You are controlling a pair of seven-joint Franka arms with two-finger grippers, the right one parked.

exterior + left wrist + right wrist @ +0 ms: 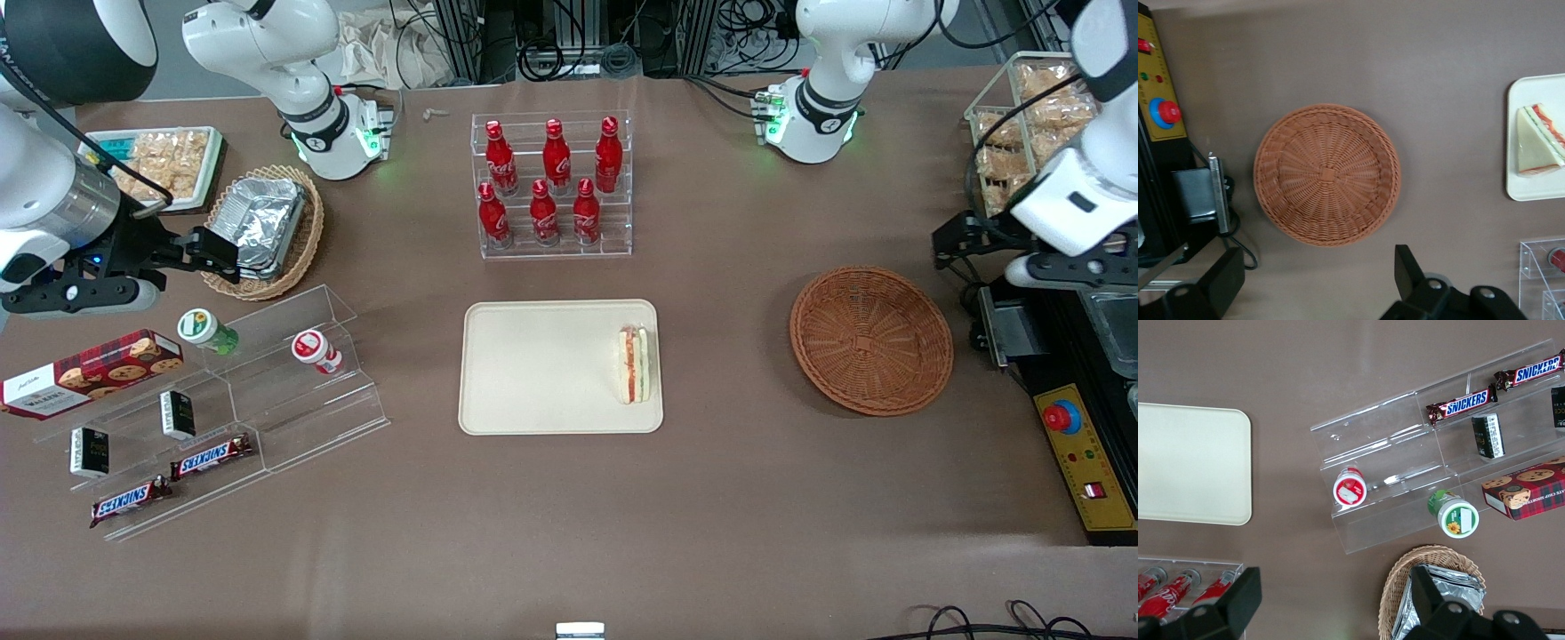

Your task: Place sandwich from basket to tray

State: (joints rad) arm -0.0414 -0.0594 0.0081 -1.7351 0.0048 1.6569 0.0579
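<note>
The sandwich (634, 364) lies on the cream tray (533, 373), at the tray's edge nearest the basket. It also shows in the left wrist view (1538, 143) on the tray (1538, 190). The reddish-brown wicker basket (871, 340) sits empty on the table, also in the left wrist view (1327, 175). My left gripper (958, 238) hangs above the table beside the basket, toward the working arm's end. It is open and empty, with its black fingers (1408, 273) wide apart. Part of the tray shows in the right wrist view (1191, 463).
A clear rack of red bottles (553, 182) stands farther from the camera than the tray. A stepped acrylic rack with snacks (222, 400) and a tan basket with a foil container (267, 227) lie toward the parked arm's end. A yellow control box (1089, 462) sits beside the basket.
</note>
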